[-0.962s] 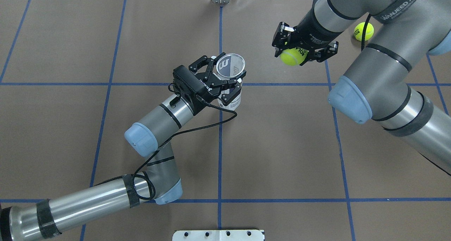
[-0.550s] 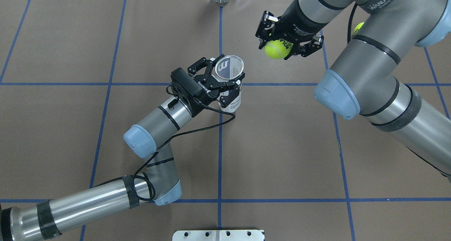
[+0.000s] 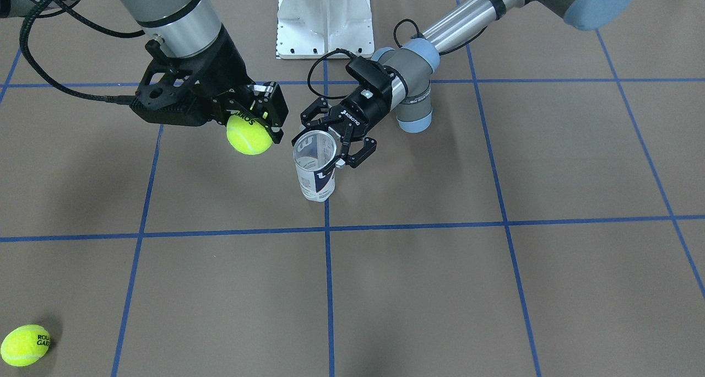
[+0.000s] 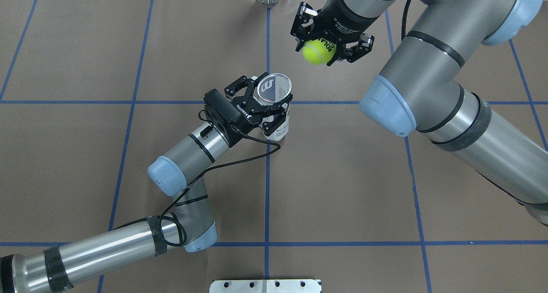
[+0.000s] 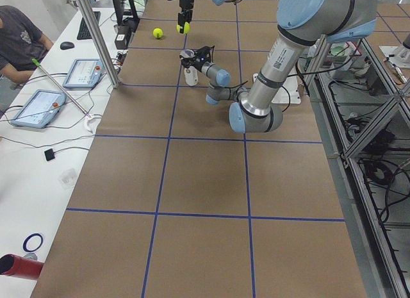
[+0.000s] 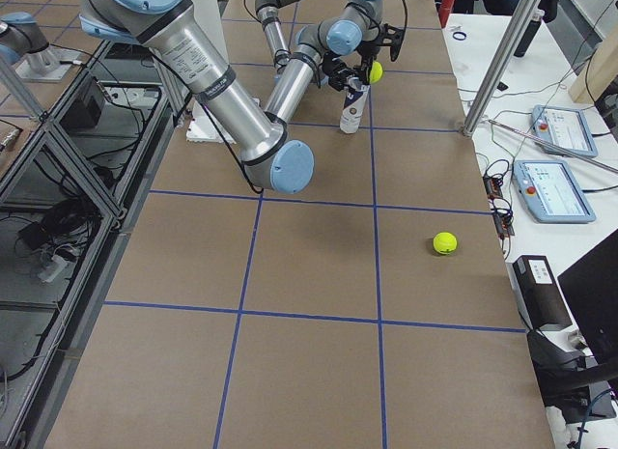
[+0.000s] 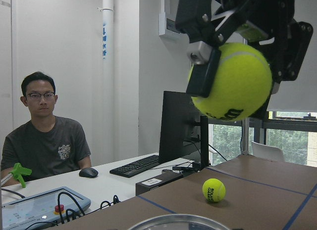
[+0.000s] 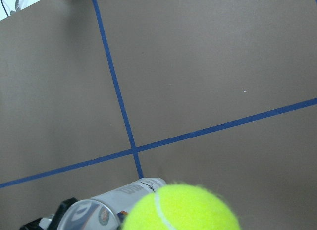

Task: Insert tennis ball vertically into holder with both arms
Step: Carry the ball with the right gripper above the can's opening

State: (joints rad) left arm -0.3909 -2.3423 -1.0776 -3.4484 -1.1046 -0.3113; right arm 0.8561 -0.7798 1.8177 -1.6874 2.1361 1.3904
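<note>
Nearest the robot: white pedestal base, then L arm reaching out low over the brown surface. L end effector is clamped on the holder, fingers either side just under the metal rim. Holder is upright, mouth up, base seemingly resting on the surface near a blue tape crossing. Why that grip, I'd judge: a tall thin can tips easily, so the L side steadies it + fixes the mouth where the other arm can aim. Grabbing high from the side also leaves the opening free from above.

Further out: R arm comes in high, R end effector pointing down, fingers closed on the tennis ball w/ its lower half hanging clear below the pads. Prob so the ball can enter the mouth before the fingers meet the rim. Ball is in the air, above rim level and off to one side of the mouth, not over it; R wrist cam shows the opening offset from the ball. Step in hand looks like lining up, release not yet due. Fit looks snug, so centring matters.

Farthest: a spare ball lies loose on the surface, well apart. Beyond the edge, a person sits at a desk.
</note>
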